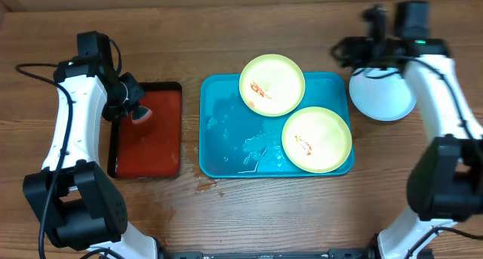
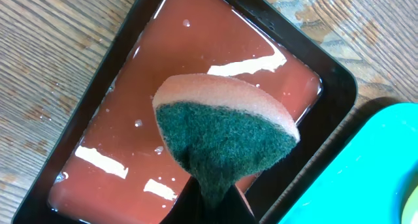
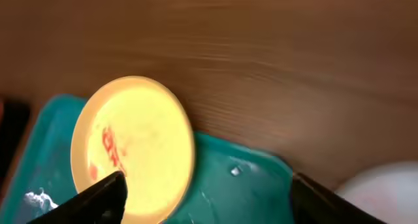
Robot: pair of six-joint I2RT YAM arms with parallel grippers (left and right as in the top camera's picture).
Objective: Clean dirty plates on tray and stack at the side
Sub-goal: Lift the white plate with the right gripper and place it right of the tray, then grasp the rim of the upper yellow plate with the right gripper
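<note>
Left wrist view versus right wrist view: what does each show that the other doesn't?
Only left wrist: a green-and-orange sponge held above the wet, black-rimmed red tray. Only right wrist: a yellow-green plate with red smears, a pale plate at the frame's lower right corner, and the right gripper, open and empty. Both: the turquoise tray and the wooden table.

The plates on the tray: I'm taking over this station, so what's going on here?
The left gripper holds a sponge over the red tray of liquid. The right gripper is open near the light blue plate, which sits on the table to the right of the turquoise tray with no smears showing. Two yellow-green plates, both smeared red, lie on that wet tray.
</note>
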